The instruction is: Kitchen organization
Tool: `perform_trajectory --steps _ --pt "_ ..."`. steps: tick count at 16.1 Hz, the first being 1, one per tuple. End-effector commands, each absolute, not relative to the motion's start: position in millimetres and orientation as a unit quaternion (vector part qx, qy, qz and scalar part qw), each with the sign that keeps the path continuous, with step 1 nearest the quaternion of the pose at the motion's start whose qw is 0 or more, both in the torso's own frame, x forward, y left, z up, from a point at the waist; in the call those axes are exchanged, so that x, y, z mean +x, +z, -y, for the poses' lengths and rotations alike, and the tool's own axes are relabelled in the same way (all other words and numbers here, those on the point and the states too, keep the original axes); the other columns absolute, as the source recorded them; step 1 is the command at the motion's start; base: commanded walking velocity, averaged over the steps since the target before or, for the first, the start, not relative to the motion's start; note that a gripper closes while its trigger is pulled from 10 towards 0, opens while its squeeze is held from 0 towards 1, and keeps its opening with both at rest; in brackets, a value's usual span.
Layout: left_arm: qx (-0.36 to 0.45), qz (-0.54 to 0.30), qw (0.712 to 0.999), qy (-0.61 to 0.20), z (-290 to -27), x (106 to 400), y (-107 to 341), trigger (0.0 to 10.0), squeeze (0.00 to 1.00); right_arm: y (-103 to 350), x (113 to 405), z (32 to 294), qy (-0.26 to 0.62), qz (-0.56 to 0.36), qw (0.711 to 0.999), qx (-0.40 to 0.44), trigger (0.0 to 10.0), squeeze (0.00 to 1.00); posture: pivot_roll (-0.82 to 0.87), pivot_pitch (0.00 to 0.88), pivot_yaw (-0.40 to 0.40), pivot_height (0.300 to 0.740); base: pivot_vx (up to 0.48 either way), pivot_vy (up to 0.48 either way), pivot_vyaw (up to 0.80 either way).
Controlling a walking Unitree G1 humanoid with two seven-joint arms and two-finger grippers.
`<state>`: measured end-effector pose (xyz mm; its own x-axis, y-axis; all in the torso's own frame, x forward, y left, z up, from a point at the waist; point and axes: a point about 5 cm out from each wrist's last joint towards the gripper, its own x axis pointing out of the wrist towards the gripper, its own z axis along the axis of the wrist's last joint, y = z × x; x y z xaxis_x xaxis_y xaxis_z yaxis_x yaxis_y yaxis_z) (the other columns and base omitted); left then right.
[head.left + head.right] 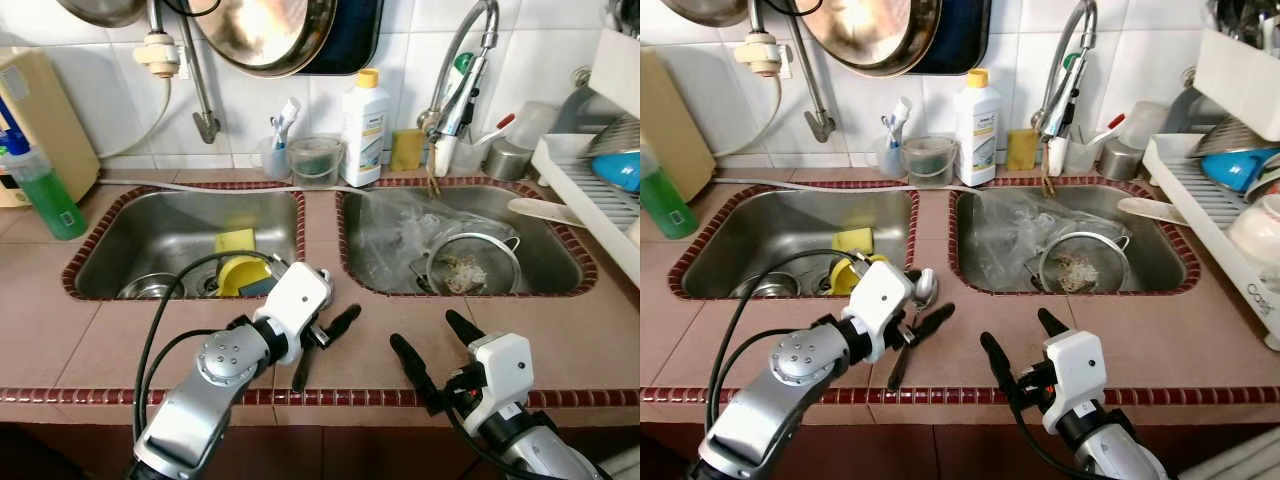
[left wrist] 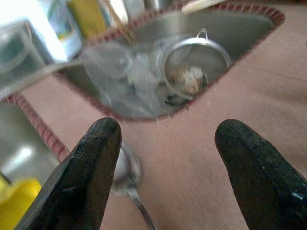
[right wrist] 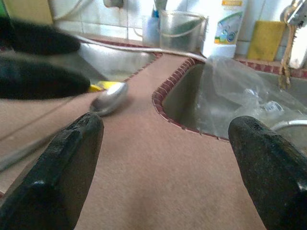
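Note:
A metal spoon (image 1: 925, 287) lies on the brown tiled counter strip (image 1: 320, 230) between the two sinks, its bowl toward the left sink. My left gripper (image 1: 322, 348) hovers open over the counter just in front of the spoon, whose bowl (image 2: 125, 167) sits beside one black finger (image 2: 79, 177). My right gripper (image 1: 435, 345) is open low over the counter's front, to the right of the left one, with nothing between its fingers; from its wrist the spoon (image 3: 109, 98) shows ahead. A yellow cup (image 1: 243, 275) and a sponge sit in the left sink.
The right sink (image 1: 560, 255) holds a crumpled plastic bag (image 1: 395, 235) and a wire strainer (image 1: 472, 262). A white detergent bottle (image 1: 364, 125), tubs and the faucet (image 1: 460, 70) line the back wall. A dish rack (image 1: 590, 180) stands at right, a green bottle (image 1: 45, 190) at left.

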<state>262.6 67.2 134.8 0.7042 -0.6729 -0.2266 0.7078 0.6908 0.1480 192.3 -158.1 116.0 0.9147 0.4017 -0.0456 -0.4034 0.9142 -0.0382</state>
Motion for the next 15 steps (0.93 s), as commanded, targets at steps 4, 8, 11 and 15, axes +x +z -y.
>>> perform_trajectory --steps 4,8,11,15 --pt "0.075 -0.137 0.927 -0.342 -63 260 130 10.0 0.00 130 181 151 0.244 0.003 0.970 -0.009 10.0 0.00 -0.16 0.018 0.057 0.740 0.000 0.000 0.00" --pt "0.066 -0.170 0.933 -0.311 -59 262 127 10.0 0.00 129 163 154 0.272 -0.025 0.962 0.005 10.0 0.00 -0.18 0.047 0.064 0.740 0.000 0.000 0.00" --pt "0.074 -0.188 0.941 -0.271 -65 268 124 10.0 0.00 129 153 162 0.279 -0.043 0.959 -0.001 10.0 0.00 -0.19 0.060 0.071 0.740 0.000 0.000 0.00" --pt "0.079 -0.202 0.951 -0.221 -73 275 122 10.0 0.00 132 149 164 0.275 -0.046 0.960 0.004 10.0 0.00 -0.20 0.069 0.075 0.740 0.000 0.000 0.00"
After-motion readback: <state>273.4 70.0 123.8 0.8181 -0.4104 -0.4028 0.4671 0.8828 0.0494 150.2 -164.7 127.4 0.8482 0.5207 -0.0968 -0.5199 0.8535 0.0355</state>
